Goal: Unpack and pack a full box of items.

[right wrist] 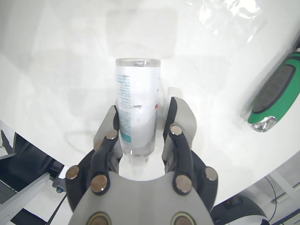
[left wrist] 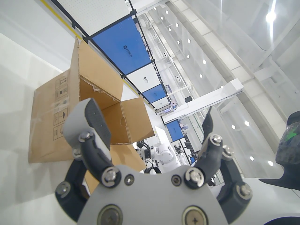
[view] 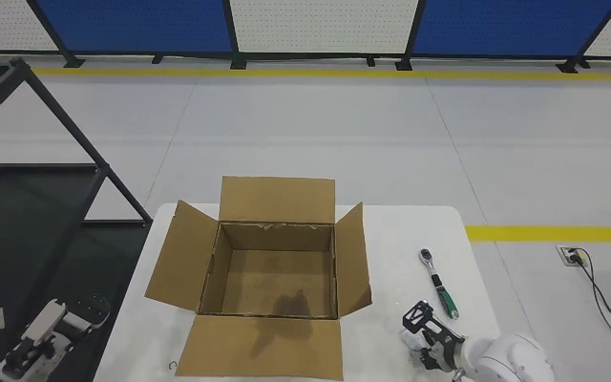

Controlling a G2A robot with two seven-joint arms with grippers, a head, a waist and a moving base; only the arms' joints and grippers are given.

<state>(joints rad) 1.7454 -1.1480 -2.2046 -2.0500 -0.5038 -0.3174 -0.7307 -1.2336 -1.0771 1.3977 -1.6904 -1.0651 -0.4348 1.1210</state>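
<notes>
Right gripper (right wrist: 144, 105) is set open about the bottle (right wrist: 136, 83), one pad (right wrist: 172, 113) apart; it may be pushed askew by uneven closing. Left gripper (left wrist: 151, 106) is held open, empty.

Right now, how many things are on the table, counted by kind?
Box: 1
Ratchet: 1
Bottle: 1
Plastic bag: 1
Total: 4
</notes>
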